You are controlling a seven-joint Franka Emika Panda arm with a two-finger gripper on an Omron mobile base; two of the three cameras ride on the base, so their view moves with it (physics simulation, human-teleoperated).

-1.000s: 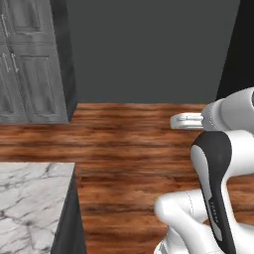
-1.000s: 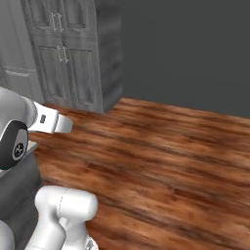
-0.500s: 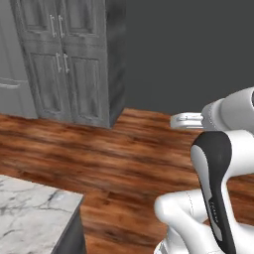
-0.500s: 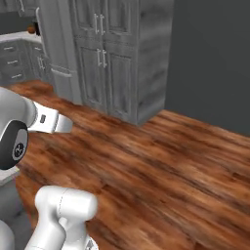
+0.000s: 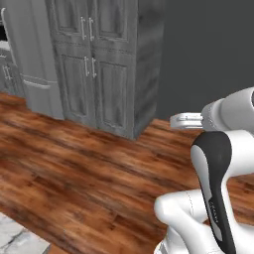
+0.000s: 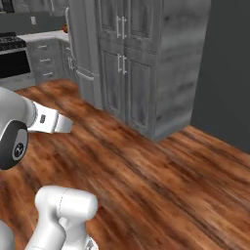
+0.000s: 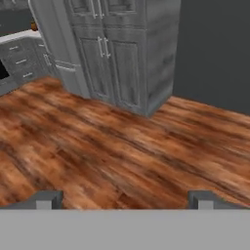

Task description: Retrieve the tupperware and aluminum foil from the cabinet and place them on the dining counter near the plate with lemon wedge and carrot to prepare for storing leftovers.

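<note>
My gripper [image 7: 125,200] is open, its two dark fingertips [image 7: 49,199] wide apart with nothing between them. It hangs above bare wooden floor [image 7: 122,146] and points toward tall grey doors. In the left base view the white hand [image 5: 186,120] sticks out forward at mid height. In the right base view the hand [image 6: 49,122] does the same. The tupperware, aluminum foil, plate, lemon wedge and carrot are out of view.
Tall grey panelled doors with bar handles [image 5: 94,69] [image 6: 127,63] stand ahead, a dark wall [image 5: 208,49] to their right. A stove [image 6: 12,58] and grey drawers [image 6: 49,61] sit at the far left. A marble counter corner [image 5: 17,242] shows at the lower left.
The whole picture has shifted as the base moves: the tall doors slid rightward and grew closer, and the marble counter dropped toward the lower left corner. The arm keeps its pose, gripper open.
</note>
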